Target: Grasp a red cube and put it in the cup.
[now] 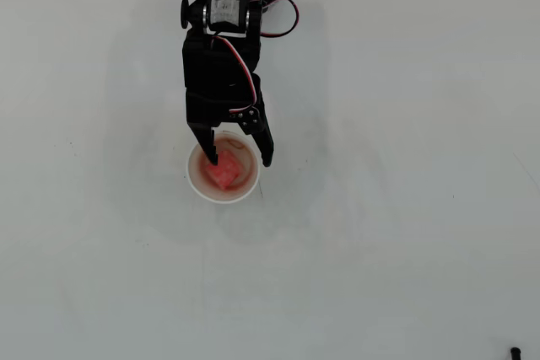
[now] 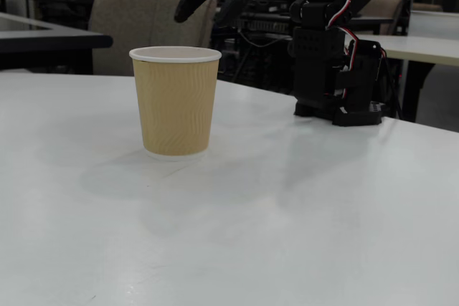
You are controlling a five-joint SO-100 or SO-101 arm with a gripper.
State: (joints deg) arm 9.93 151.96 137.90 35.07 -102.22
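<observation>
Red cube: we see the red cube (image 1: pixel 223 174) lying inside the cup (image 1: pixel 196 181) in the overhead view, low against the cream inside, which glows pinkish around it; in the fixed view the cup's wall hides it from us.

Cup: we find it upright on the white table (image 1: pixel 405 233), just below the arm in the overhead view; in the fixed view the cup (image 2: pixel 176 102) shows a tan rippled sleeve under a white rolled rim, standing left of the arm's base (image 2: pixel 337 69).

Gripper: we see the gripper (image 1: pixel 240 160) hanging over the cup's upper rim in the overhead view; one fingertip (image 1: pixel 212 158) sits over the cup's mouth, the other over the rim at the right; in the fixed view the gripper (image 2: pixel 204 8) is above the cup, clear of the rim.

Fingers: we judge them spread apart, with nothing between them; the cube lies free of both tips.

Arm: black, with red and white wires looping beside the wrist motor (image 1: pixel 226 13); it reaches down the overhead view from the top edge.
</observation>
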